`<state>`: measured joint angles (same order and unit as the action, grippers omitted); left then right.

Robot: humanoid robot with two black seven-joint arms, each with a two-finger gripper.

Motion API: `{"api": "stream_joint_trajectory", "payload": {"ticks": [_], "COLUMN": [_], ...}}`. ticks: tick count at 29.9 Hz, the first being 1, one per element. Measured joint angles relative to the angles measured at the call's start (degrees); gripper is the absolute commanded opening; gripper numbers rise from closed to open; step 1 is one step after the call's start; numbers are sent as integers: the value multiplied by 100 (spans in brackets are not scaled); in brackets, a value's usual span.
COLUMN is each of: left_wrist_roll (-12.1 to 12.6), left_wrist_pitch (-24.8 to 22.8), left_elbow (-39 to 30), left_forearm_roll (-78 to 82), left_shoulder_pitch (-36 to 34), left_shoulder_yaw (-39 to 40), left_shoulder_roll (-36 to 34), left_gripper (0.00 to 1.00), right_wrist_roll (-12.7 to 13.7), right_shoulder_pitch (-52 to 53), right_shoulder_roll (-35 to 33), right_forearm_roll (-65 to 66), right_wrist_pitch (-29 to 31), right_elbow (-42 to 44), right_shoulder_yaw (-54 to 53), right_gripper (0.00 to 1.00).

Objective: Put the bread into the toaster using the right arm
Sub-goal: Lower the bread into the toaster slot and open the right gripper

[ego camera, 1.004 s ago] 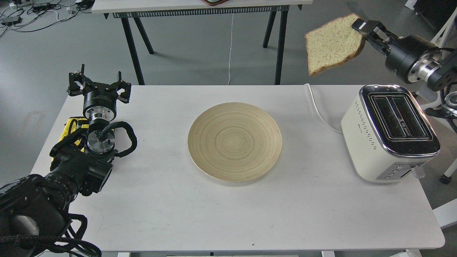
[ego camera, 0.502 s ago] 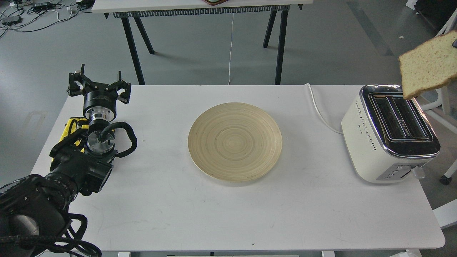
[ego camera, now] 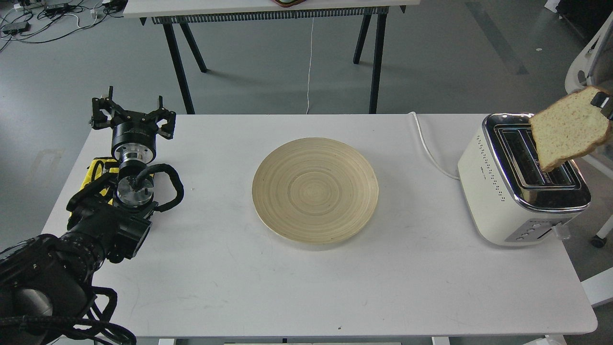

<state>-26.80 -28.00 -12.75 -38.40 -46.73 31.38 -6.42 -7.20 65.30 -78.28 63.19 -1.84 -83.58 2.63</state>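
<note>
Meanwhile, the right gripper (ego camera: 604, 102), mostly out of frame, grips the bread (ego camera: 568, 128) over the toaster (ego camera: 498, 191), while the left gripper (ego camera: 132, 114) rests open.

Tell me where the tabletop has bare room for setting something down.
Bare white table runs along the near edge, and between the round wooden plate and cream-white toaster. Crowded at the left arm's open gripper and above the toaster's slots, where the tan bread slice hangs.

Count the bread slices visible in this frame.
1. The bread hangs tilted above the toaster, at the table's right end, gripped at its far corner by the right end effector, mostly out of frame.
</note>
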Motion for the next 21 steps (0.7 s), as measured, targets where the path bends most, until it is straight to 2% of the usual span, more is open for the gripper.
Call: {"api": "stream_joint_trajectory", "payload": {"ticks": [21], "left_wrist_roll": [0], "left_wrist_pitch": [0], "left_elbow": [1], "left_forearm_roll": [0], "left_shoulder_pitch": [-3], "left_shoulder_yaw": [0], "left_shoulder_roll": [0], "left_gripper": [100], "right_wrist_roll": [9], "right_shoulder_pitch": [-83], "right_shoulder_roll": [429], "right_forearm_roll": [4], "right_wrist_pitch": [-72], "right_elbow": [52], "right_shoulder_yaw": [294], "right_gripper": [7]}}
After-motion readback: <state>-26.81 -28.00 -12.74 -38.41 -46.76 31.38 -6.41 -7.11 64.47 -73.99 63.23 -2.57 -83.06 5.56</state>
